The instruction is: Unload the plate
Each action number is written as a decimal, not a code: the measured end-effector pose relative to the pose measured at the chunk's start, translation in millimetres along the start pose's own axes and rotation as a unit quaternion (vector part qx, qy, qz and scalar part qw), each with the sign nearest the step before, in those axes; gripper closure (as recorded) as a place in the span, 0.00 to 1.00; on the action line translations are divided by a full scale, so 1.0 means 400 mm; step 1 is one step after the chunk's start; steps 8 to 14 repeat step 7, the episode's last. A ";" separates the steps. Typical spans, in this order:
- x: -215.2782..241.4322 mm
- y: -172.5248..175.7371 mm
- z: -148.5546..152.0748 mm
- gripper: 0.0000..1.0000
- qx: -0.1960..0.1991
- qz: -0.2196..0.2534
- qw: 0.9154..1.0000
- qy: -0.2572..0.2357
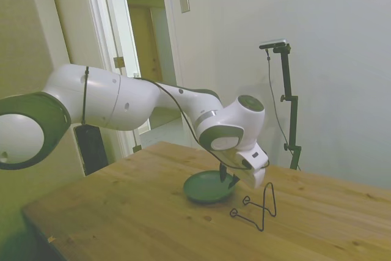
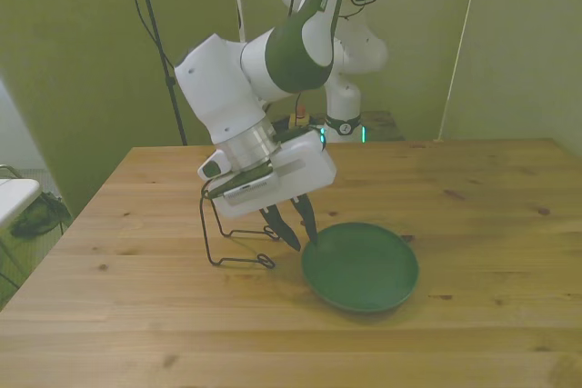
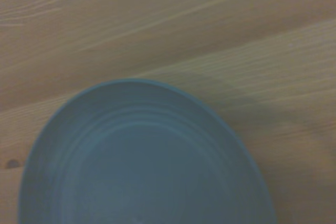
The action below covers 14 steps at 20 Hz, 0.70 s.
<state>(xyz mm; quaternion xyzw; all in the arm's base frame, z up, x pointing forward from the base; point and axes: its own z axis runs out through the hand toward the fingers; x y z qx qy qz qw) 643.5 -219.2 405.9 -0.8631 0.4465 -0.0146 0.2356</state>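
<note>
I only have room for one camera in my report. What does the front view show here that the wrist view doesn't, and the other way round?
Only the front view shows the gripper, its fingers spread open at the plate's rim, and the thin black wire stand on the table, to the plate's left in that view. Only the wrist view shows faint concentric rings inside the plate. Both show the green plate lying flat and empty on the wood.
</note>
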 end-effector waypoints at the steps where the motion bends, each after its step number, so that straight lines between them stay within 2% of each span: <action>1: -0.023 -0.020 -0.032 0.00 -0.005 -0.012 1.000 0.002; 7: -0.230 -0.111 -0.244 0.00 -0.080 -0.071 0.994 0.006; 14: -0.230 -0.111 -0.244 0.00 -0.080 -0.071 0.994 0.006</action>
